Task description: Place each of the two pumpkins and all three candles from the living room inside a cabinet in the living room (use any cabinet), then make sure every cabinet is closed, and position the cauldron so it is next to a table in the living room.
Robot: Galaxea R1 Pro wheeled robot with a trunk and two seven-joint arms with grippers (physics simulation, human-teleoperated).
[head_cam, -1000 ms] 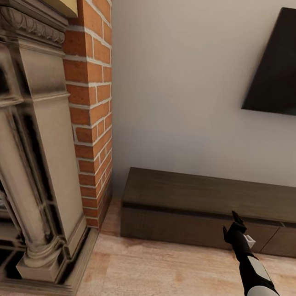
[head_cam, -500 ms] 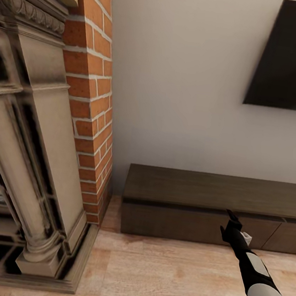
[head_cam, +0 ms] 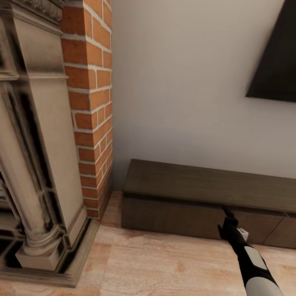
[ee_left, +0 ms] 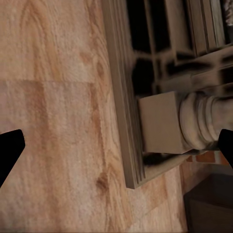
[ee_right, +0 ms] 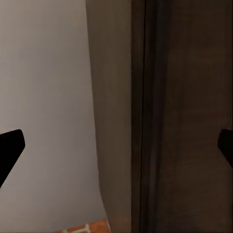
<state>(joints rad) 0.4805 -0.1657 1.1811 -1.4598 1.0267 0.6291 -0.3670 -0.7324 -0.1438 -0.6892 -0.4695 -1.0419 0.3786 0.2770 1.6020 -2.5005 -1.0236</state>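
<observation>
One cabinet (head_cam: 215, 200) sits low against the wall, right of the brick fireplace (head_cam: 36, 153), fronts closed. Right gripper (head_cam: 227, 218) reaches at its front edge, fingers spread, empty. Left gripper (ee_left: 116, 145) hangs wide open over the floor (ee_left: 53, 121), empty too.

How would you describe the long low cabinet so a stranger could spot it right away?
Start at the red brick chimney column. Just right of it, against the pale wall, sits the cabinet: long, low, dark brown, with flat handle-less fronts, under a dark wall screen.
</observation>
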